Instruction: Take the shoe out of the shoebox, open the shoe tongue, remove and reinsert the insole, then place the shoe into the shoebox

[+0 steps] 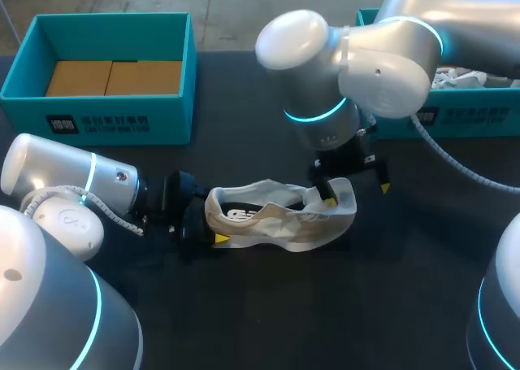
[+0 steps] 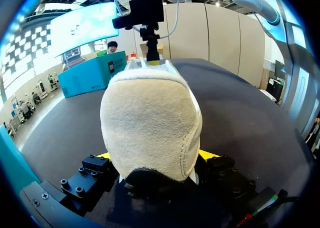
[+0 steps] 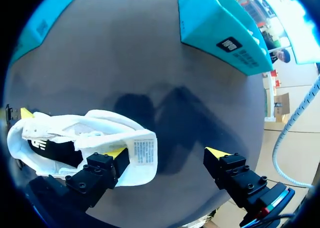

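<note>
The beige-and-white suede sneaker point(image 1: 284, 224) stands on its sole on the dark table point(image 1: 325, 305), outside the open teal cardboard shoebox point(image 1: 106, 114), which stands well apart from the sneaker on its far side. The left gripper point(image 1: 210, 224) is clenched on one end of the sneaker. The right gripper point(image 1: 356, 193) hangs over the sneaker's other end with its fingers spread, one yellow tip down at the raised white flap and the other clear of the sneaker. A second teal box point(image 1: 471, 114) sits well apart from the sneaker, beyond the right arm.

From the left wrist, the sneaker's point(image 2: 150, 123) rounded suede end fills the left gripper point(image 2: 155, 155), whose fingers point(image 2: 103, 156) press it from both sides. The right gripper point(image 2: 150, 52) stands at the sneaker's far end.

From the right wrist, the sneaker point(image 3: 85, 138) rests on the table point(image 3: 150, 62) with its black insole showing. The right gripper point(image 3: 167, 155) is released: one finger point(image 3: 102, 170) touches the sneaker's white labelled flap, while the other stands apart over bare table.
</note>
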You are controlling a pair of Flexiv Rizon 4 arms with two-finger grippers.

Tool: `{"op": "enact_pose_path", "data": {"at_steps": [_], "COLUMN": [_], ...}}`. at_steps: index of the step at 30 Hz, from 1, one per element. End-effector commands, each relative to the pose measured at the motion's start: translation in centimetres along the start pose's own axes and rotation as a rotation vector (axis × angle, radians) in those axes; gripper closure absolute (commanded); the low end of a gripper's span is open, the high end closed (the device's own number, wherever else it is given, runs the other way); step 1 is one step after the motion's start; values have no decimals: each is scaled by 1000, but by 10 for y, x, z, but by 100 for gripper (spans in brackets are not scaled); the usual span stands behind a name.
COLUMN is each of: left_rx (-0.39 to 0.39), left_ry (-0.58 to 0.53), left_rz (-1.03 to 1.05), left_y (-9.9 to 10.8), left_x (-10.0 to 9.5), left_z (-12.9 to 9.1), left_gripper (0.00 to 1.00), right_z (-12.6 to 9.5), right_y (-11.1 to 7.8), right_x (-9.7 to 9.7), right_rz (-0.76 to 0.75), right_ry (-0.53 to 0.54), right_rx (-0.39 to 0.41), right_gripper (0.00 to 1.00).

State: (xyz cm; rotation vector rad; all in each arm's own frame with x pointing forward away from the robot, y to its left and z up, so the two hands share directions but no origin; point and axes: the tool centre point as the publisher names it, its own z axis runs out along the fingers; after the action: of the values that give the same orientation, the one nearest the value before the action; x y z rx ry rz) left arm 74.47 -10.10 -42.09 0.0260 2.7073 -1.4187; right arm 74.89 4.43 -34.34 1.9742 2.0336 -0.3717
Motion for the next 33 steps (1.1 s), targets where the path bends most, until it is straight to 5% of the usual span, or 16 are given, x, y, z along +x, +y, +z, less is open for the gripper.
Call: {"op": "enact_pose_path", "data": {"at_steps": [1,12,33], "left_rx": [-4,-4,-4], "left_ry": [-1,-1,-1], "left_rz": [1,1,1], "left_y": [2,2,2], "left_x": [1,1,1], "left_z": [-1,-1,-1], "left_gripper": [100,100,100], "right_z": [-9,-18,11], "right_y": [2,11,10], "right_x": [-12,-29,-24], "right_rz": [-25,-88,-194], "right_ry": [4,21,113], "right_rx": [-19,-111,-113], "right_gripper": [0,0,0]}}
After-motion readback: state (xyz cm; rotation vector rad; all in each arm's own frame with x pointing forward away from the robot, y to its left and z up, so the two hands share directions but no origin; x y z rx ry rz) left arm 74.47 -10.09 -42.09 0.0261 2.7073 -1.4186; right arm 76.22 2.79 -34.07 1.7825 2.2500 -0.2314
